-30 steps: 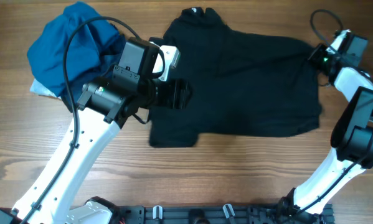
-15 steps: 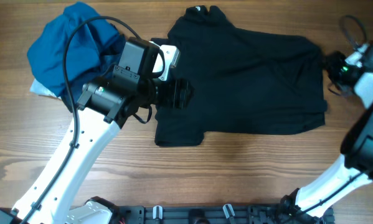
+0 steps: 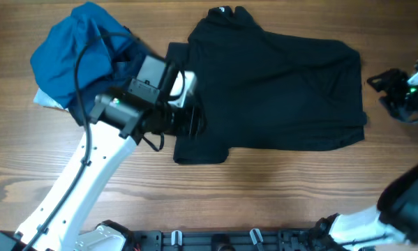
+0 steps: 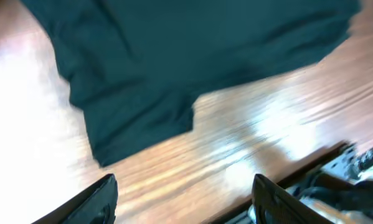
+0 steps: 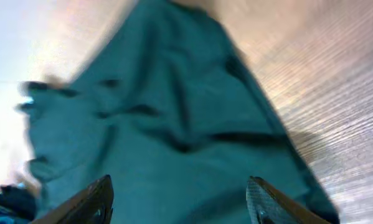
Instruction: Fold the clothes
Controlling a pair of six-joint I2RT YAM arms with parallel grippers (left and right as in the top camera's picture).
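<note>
Just ahead of left claw, black shirt

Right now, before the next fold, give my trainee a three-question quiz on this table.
1. True or false: the black shirt lies spread out on the table.
2. Where is the blue garment? A bunched up beside the shirt; B spread on top of it; C hanging off the table edge.
3. Which is over the shirt: the left gripper or the right gripper?
Key: 1 true; 2 A; 3 left.
</note>
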